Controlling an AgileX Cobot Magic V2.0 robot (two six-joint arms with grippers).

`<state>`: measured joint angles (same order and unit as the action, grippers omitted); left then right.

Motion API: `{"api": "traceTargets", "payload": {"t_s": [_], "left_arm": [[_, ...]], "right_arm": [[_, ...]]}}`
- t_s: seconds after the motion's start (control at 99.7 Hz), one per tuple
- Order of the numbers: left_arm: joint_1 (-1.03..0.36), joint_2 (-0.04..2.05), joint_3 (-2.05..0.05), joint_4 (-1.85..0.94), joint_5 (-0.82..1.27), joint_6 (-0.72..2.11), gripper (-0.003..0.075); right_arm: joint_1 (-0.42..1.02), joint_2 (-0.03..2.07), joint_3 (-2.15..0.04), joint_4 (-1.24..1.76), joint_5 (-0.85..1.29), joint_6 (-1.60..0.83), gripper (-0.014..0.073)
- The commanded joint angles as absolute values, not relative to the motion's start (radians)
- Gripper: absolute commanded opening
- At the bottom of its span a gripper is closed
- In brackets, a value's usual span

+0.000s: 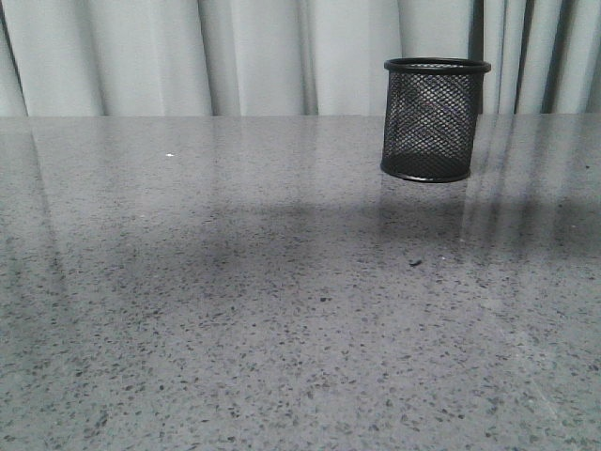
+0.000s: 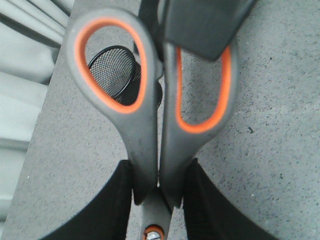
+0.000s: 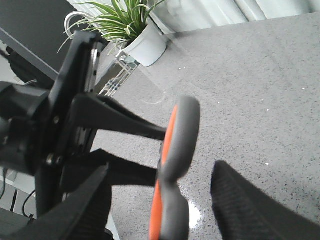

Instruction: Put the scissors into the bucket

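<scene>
While the left gripper (image 2: 159, 192) clamps the grey, orange-lined scissors (image 2: 150, 110) near their pivot, the right gripper (image 3: 160, 200) gapes around the handles; the black wire-mesh bucket (image 1: 435, 119) stands upright near the speckled grey table's (image 1: 235, 310) far edge.

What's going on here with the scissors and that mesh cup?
The left tool is clamped on the scissors at the base of the handles, holding them up over the table. The right tool is open, its fingers either side of the handles without gripping, so this looks like a handover. The mesh cup stands upright at the far right, with no scissors in it yet.
</scene>
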<state>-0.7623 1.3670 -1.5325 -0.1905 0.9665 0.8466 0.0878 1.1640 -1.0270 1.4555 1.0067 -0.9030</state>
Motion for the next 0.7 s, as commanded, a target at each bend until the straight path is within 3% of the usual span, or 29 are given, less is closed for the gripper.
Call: {"api": "traceTargets", "payload": {"t_s": [0.0, 0.08, 0.251, 0.371, 0.542, 0.602, 0.692], "left_arm": [[-0.791, 1.353, -1.570, -0.220, 0.884, 0.833, -0.0020], [-0.802, 1.361, -1.570, -0.220, 0.878, 0.833, -0.0020], [-0.806, 1.361, -1.570, -0.220, 0.880, 0.832, -0.0011], [-0.806, 1.361, -1.570, -0.220, 0.893, 0.823, 0.0109], [-0.798, 1.361, -1.570, -0.220, 0.876, 0.781, 0.0472], [-0.793, 1.359, -1.570, -0.220, 0.858, 0.749, 0.0519], [-0.764, 1.353, -1.570, -0.218, 0.836, 0.704, 0.0505]], "right_arm": [[0.087, 1.159, -1.061, 1.525, 1.021, -0.924, 0.0342], [0.087, 1.170, -1.061, 1.525, 1.021, -0.924, 0.0248], [0.087, 1.177, -1.061, 1.521, 1.029, -0.924, -0.0074], [0.087, 1.177, -1.061, 1.514, 1.029, -0.924, -0.0067], [0.087, 1.177, -1.061, 1.506, 1.029, -0.924, -0.0067], [0.087, 1.177, -1.061, 1.500, 1.026, -0.924, -0.0067], [0.085, 1.177, -1.062, 1.488, 1.013, -0.924, -0.0067]]}}
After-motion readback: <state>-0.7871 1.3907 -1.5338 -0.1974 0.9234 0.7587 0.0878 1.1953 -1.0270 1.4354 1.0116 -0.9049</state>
